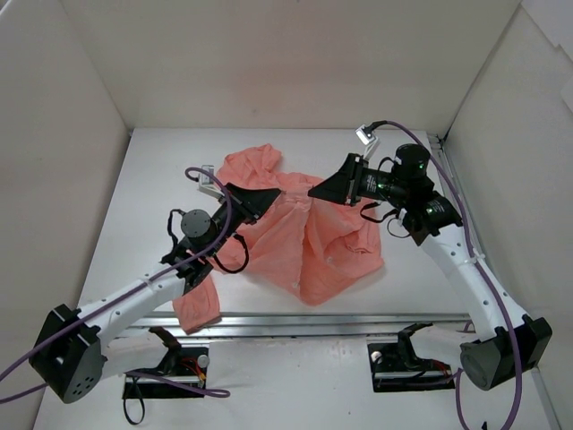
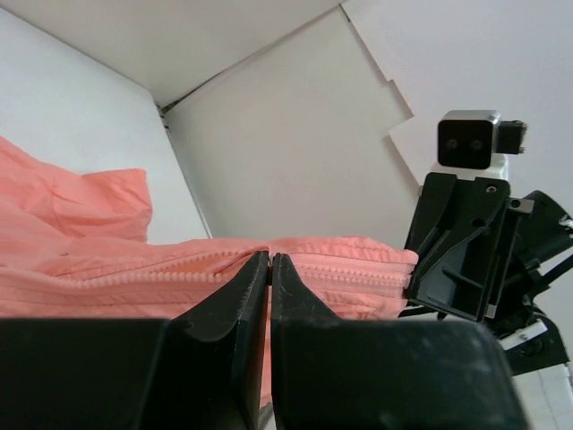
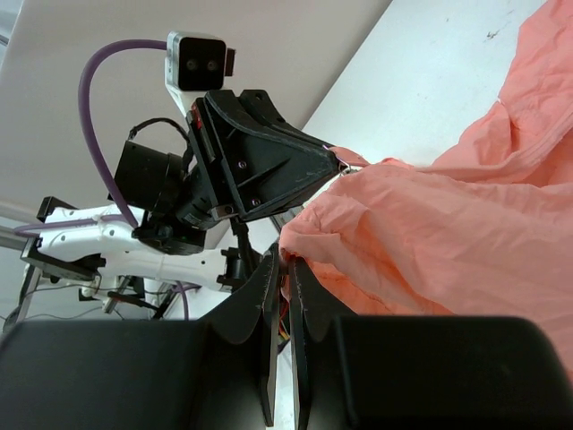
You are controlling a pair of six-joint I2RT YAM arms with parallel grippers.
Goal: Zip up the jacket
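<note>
The left arm is stretched from the near left corner toward the middle of the table (image 1: 152,188). Its forearm is held well above the table, and the left gripper (image 1: 271,197) is pointed to the right. Its jaws are pressed together on the front edge of the jacket (image 1: 304,246), with the band of zip teeth (image 2: 340,267) pinched at the fingertips. The right arm is raised in an arch from the near right and bent sharply at the elbow. The right gripper (image 1: 315,191) is aimed leftward, facing the other just beside it. Its jaws are likewise closed, with a fold of the fabric's edge clamped at their tips. The jacket is spread crumpled beneath both grippers and on their near side, and a short stretch is lifted between them.
</note>
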